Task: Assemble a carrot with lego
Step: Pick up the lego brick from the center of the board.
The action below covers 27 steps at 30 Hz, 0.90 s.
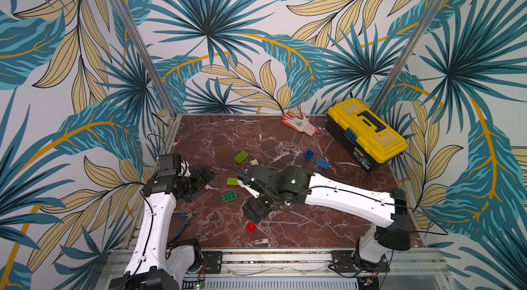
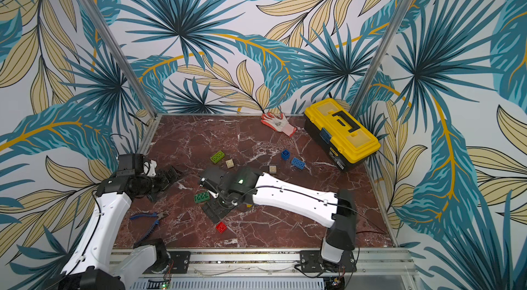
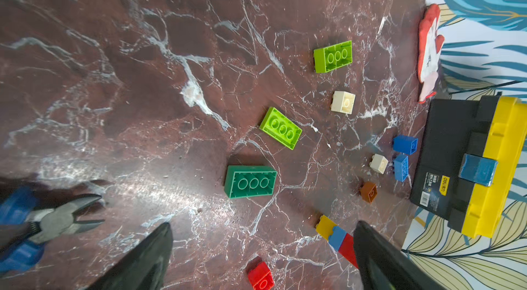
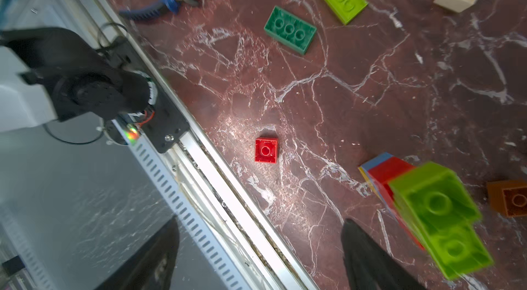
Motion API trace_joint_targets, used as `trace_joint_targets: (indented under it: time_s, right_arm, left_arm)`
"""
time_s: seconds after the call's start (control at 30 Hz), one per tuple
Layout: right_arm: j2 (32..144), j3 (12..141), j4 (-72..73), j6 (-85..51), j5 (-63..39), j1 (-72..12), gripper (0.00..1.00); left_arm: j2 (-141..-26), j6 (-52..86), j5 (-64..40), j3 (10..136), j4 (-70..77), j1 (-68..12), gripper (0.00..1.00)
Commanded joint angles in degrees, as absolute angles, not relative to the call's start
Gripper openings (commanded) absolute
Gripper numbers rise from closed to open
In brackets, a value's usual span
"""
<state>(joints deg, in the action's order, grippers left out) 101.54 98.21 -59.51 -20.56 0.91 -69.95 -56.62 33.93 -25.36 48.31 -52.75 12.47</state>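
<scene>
Loose lego lies on the marble table: two lime bricks, a dark green one, a red square, blue, cream and brown pieces. A joined yellow-blue-red stack stands upright. In the right wrist view a blurred lime brick sits against that stack's red end, outside the jaws. My right gripper hovers open above the table's front edge, near the red square, holding nothing. At the table's left side my left gripper is wide open and empty.
A yellow toolbox stands at the back right with a red and white glove beside it. Blue-handled pliers lie near the left arm. An aluminium rail runs along the front edge.
</scene>
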Motion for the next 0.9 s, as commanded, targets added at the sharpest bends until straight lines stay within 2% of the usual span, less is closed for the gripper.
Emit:
trace_joint_targets:
  time_s: [0.0, 0.07, 0.13, 0.4, 0.87]
  right_arm:
    - [106.83, 100.63, -67.68, -20.97, 6.66, -71.54, 0.81]
    - [109.47, 101.29, -67.80, -22.21, 7.16, -72.11, 0.74]
    - [111.74, 101.72, -67.29, -23.09, 6.66, -72.56, 0.72]
    - [119.09, 102.05, -62.94, -25.73, 4.33, -73.05, 0.67]
    - [124.05, 99.51, -56.80, -27.33, 2.02, -73.24, 0.59]
  left_arm:
    - [-56.66, 32.00, -28.57, 48.06, -51.50, 14.36, 0.99]
    - [-57.19, 31.60, -29.30, 48.09, -51.21, 15.26, 0.99]
    - [-57.69, 31.23, -30.39, 47.99, -50.86, 16.10, 0.99]
    - [-58.28, 30.50, -32.33, 47.99, -50.45, 18.67, 0.99]
    - [-58.38, 30.50, -33.13, 47.81, -50.50, 22.76, 0.99]
